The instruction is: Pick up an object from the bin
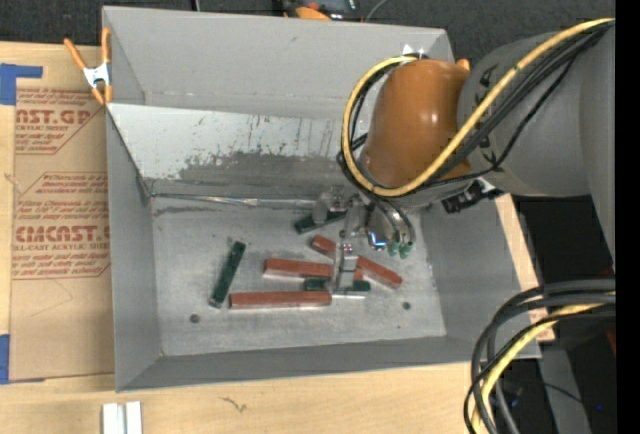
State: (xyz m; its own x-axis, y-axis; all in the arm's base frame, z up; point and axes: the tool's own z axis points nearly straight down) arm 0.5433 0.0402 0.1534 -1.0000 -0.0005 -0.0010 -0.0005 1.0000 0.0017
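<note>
Down in the grey metal bin [130, 222] with the gripper [346, 267], low under the orange wrist cover [415, 122], right of the floor's middle. Set tip-down into a small cluster of flat bars: just beside or touching a red-brown bar [297, 268] on the left, close to a second red-brown bar [380, 271] slanting away on the right, and just behind a short dark green piece [318, 285] and a pale strip [348, 295]. Cannot tell if released or clenched, or grasping any of these; too crowded at the tip to judge. Nearer the front wall, lying level: 1 long red-brown bar [280, 300], right end meeting the short dark green piece. Well to the left, apart from the cluster and tilted: 1 dark green bar [227, 274]. Toward the back wall, behind the gripper: a small green piece [307, 221] and a stubby red-brown piece [322, 245]
</note>
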